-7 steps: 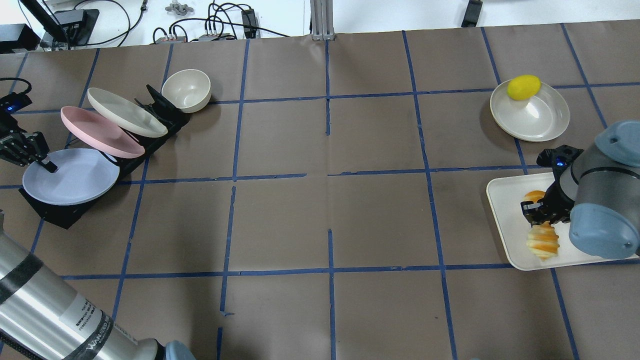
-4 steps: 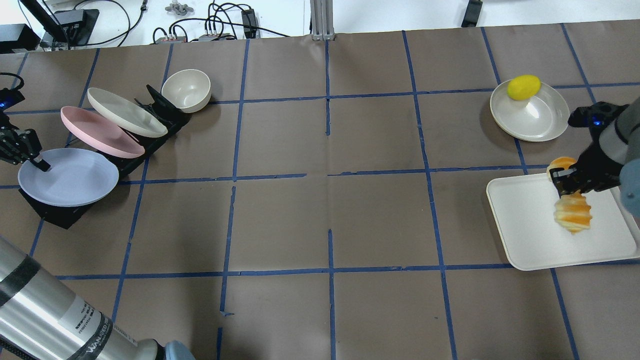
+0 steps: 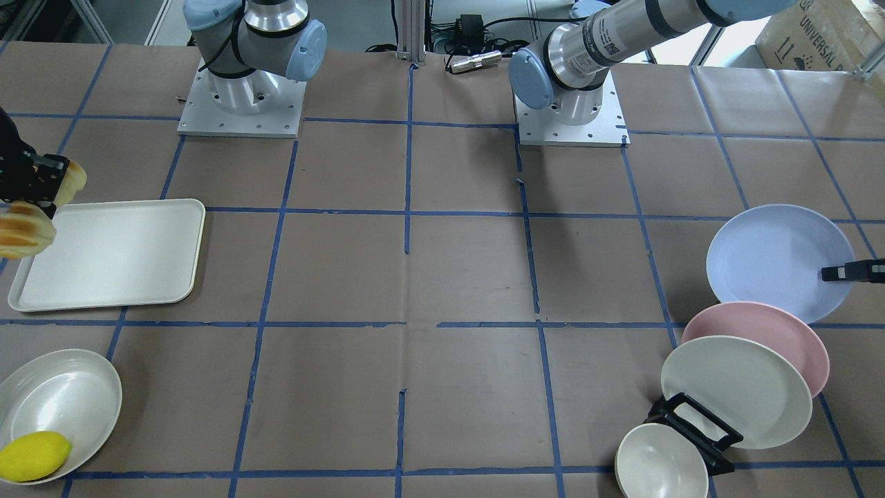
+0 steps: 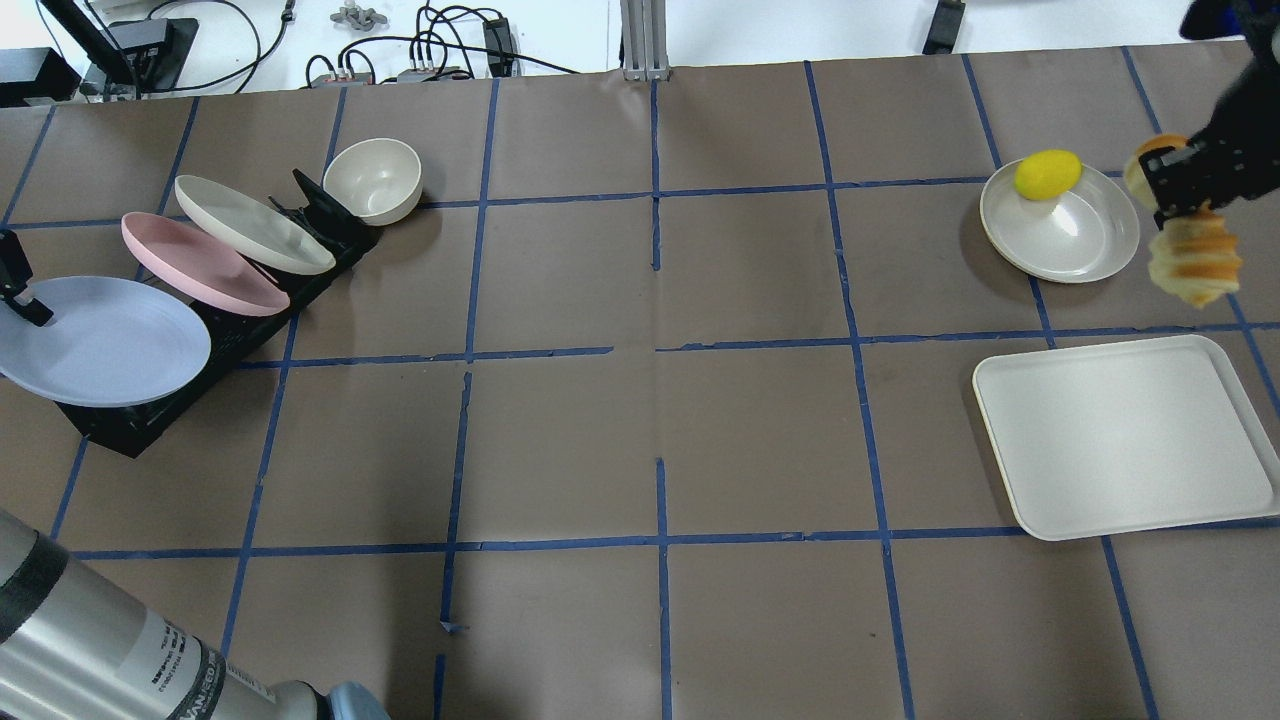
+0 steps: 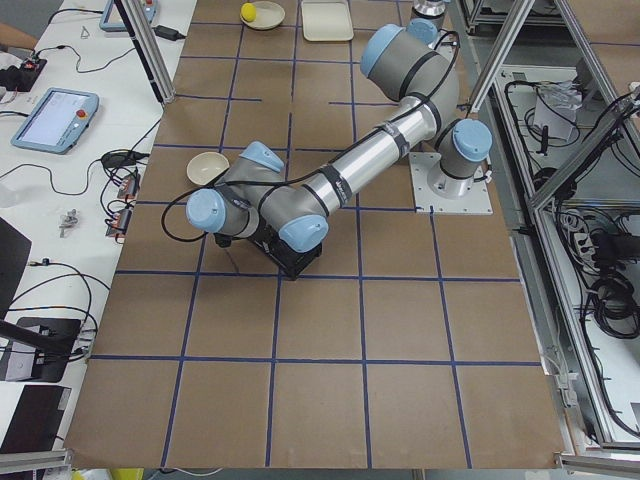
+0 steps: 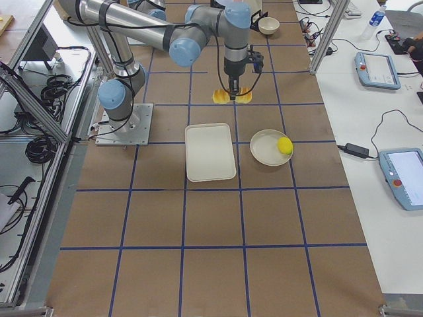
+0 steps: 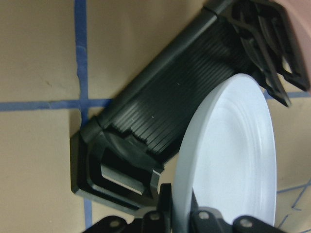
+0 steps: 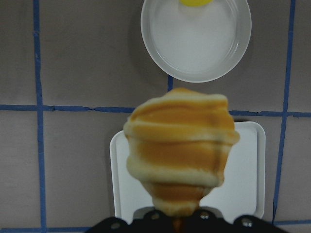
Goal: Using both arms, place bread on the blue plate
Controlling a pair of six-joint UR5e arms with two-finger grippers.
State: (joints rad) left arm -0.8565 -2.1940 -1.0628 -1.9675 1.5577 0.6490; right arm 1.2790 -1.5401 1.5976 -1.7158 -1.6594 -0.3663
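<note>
The bread (image 4: 1195,262), a ridged orange-striped loaf, hangs in the air in my right gripper (image 4: 1185,185), which is shut on its middle, beside the lemon dish at the far right. It fills the right wrist view (image 8: 180,150) above the tray. The blue plate (image 4: 100,340) is tilted at the table's left edge, over the black rack's front end. My left gripper (image 4: 30,305) is shut on its rim; the left wrist view shows the plate (image 7: 233,155) edge-on between the jaws. In the front-facing view the plate (image 3: 778,259) is at the right and the bread (image 3: 24,232) at the left edge.
The pink plate (image 4: 200,262) and a cream plate (image 4: 250,222) lean in the black rack (image 4: 120,425), with a cream bowl (image 4: 372,180) behind. A lemon (image 4: 1047,174) lies in a cream dish (image 4: 1060,235). A white tray (image 4: 1120,435) lies at the right.
My right gripper has lifted the bread off the white tray and carried it up and away, to beside the lemon dish in the top view. My left gripper has drawn the blue plate leftward off the rack.
</note>
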